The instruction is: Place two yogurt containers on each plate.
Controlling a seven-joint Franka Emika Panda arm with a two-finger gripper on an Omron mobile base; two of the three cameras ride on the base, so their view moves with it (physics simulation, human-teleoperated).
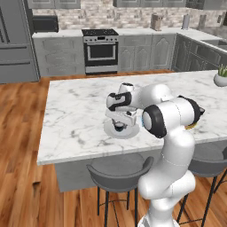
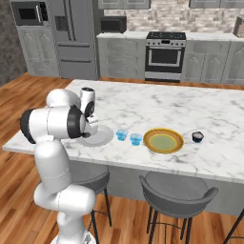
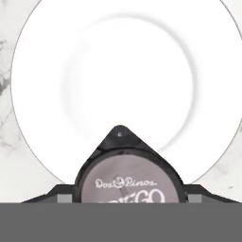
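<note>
Hand view looks straight down on a black yogurt cup (image 3: 127, 177) with a pale printed lid, sitting between the finger tips of the pincer (image 3: 126, 201) and hanging over the near part of the light grey plate (image 3: 118, 71). The tips flank the cup closely, but whether they press it or have let go I cannot tell (the opening looks caught mid-change). From the left base view the pincer (image 1: 119, 126) hovers low over that plate (image 1: 111, 132) near the front edge of the marble tabletop (image 1: 80, 111).

Further out in the right base view, two light blue cups (image 2: 123, 135) (image 2: 136, 139) stand side by side on the tabletop between the grey plate (image 2: 102, 138) and the yellow plate (image 2: 163, 141); a second black cup (image 2: 198, 137) waits just beyond the yellow plate.

My worry: the cup sits toward the plate's rim, so a release from any height could tip it or let it roll off onto the tabletop.
</note>
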